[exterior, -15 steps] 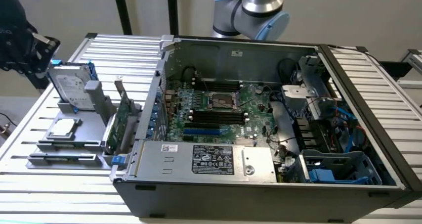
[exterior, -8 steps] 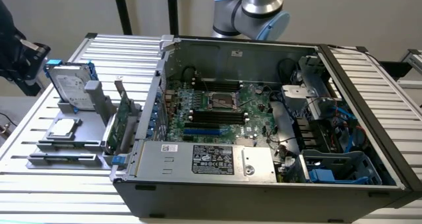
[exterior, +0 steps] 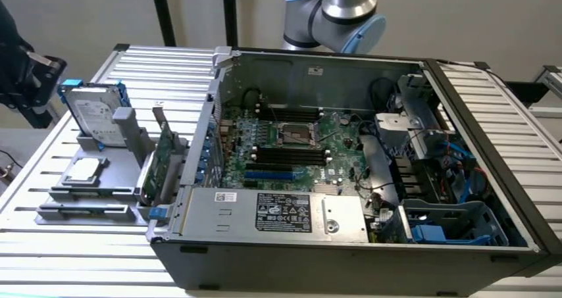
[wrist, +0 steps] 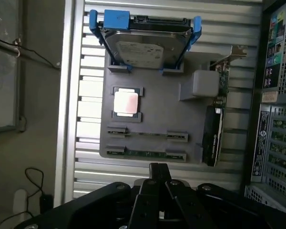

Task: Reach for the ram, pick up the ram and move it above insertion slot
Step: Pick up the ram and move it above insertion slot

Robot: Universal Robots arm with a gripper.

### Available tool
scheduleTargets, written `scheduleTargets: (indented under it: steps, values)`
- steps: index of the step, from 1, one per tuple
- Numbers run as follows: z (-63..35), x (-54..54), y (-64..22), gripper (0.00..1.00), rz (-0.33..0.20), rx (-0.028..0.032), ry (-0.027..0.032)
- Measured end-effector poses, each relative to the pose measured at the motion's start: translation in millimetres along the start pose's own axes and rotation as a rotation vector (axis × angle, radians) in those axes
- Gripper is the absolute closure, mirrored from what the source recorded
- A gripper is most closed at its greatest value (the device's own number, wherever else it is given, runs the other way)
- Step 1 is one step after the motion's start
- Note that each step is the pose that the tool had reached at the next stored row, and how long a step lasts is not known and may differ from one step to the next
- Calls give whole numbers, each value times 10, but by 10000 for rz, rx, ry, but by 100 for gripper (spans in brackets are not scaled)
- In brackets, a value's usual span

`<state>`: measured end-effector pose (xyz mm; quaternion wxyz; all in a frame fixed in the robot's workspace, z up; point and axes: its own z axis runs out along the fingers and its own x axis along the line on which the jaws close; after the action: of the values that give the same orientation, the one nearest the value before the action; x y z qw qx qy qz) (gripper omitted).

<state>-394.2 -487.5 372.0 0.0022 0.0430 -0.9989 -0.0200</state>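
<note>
While the arm hangs off to the side of the open case, we see in the exterior view the ram lying in the grey fixture at the exterior view's left, well apart from the insertion slot. In the wrist view the gripper hangs near the ram, claw pinched together and empty. We judge the reach to be in hand; it calls for lining up over that thin edge.

Soft even light, glare washing out the slatted table, the computer case interior shadowed.
</note>
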Motion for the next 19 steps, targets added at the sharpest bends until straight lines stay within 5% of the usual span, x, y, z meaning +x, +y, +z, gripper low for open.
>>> scheduleTargets:
  steps: [19]
  values:
    - [9,-1,0,89,-3290,6,191]
